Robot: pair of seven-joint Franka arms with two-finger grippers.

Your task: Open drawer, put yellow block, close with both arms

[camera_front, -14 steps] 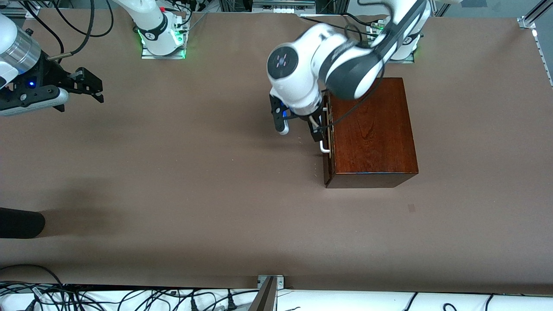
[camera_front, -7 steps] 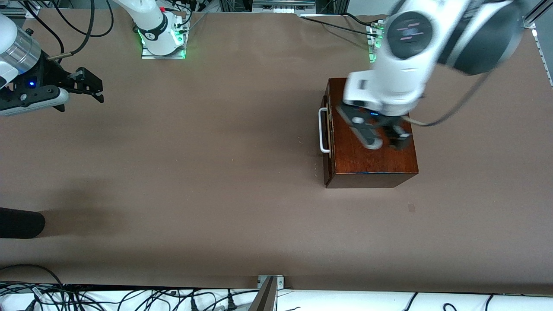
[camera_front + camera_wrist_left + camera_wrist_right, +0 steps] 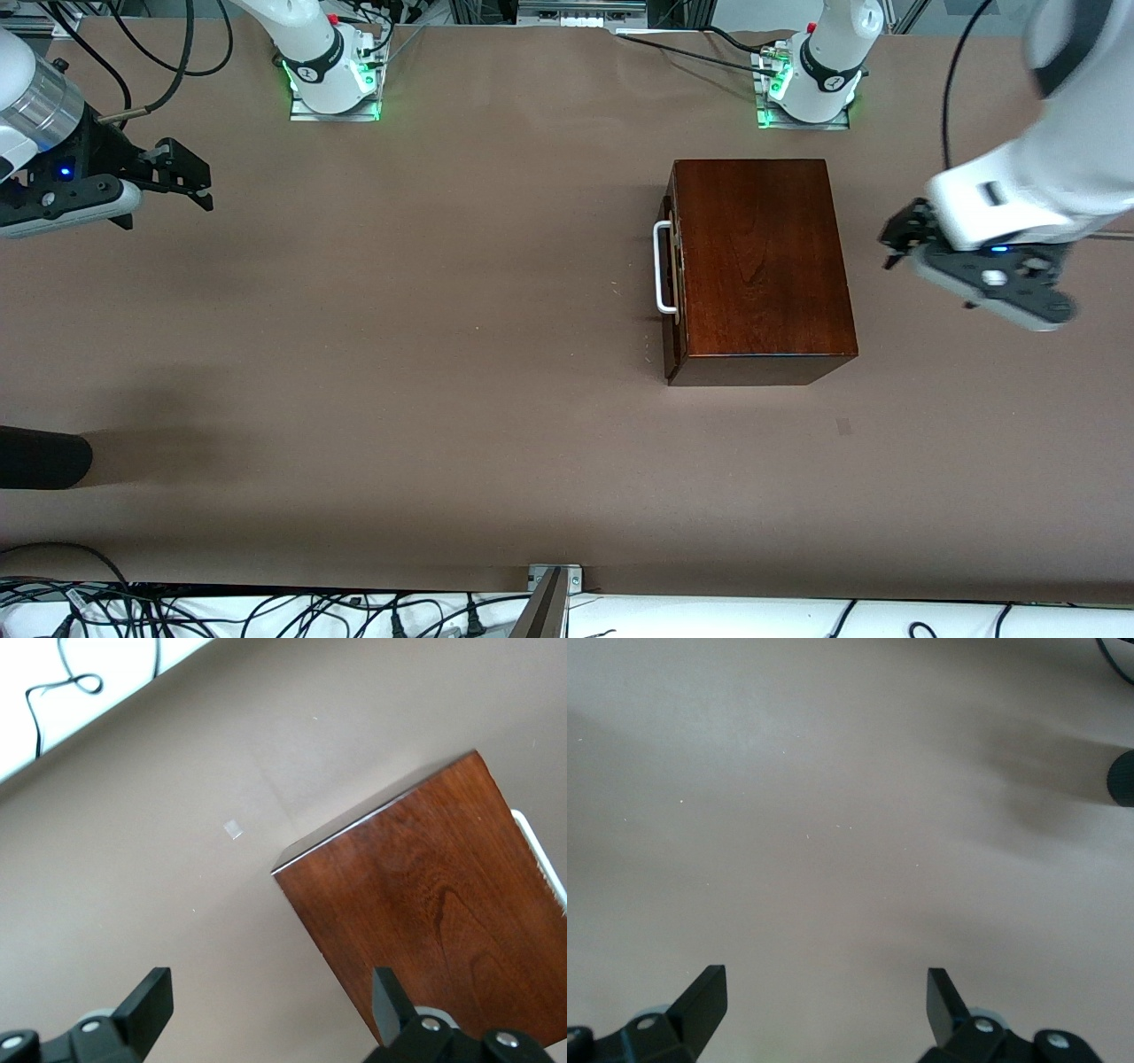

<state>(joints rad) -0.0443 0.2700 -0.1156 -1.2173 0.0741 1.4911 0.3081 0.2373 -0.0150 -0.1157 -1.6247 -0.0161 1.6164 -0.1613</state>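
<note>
Drawer (image 3: 671,275) shut flush in its box, centre-right of frame; yellow block unseen; left end effector (image 3: 895,241) open over bare counter (image 3: 443,354); right end effector (image 3: 190,182) open, waiting upper left; closing looks done, nothing left but parking.

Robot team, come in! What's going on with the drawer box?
Left gripper jaws open, up beside the wooden box. Right gripper jaws open, waiting at its own end. Drawer shut. Yellow block not visible.

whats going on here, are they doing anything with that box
Nothing is held right now. The wooden box sits with its drawer shut, white handle untouched. The left gripper hangs open over the table beside the box. The right gripper waits, open, at its end. No yellow block shows.
</note>
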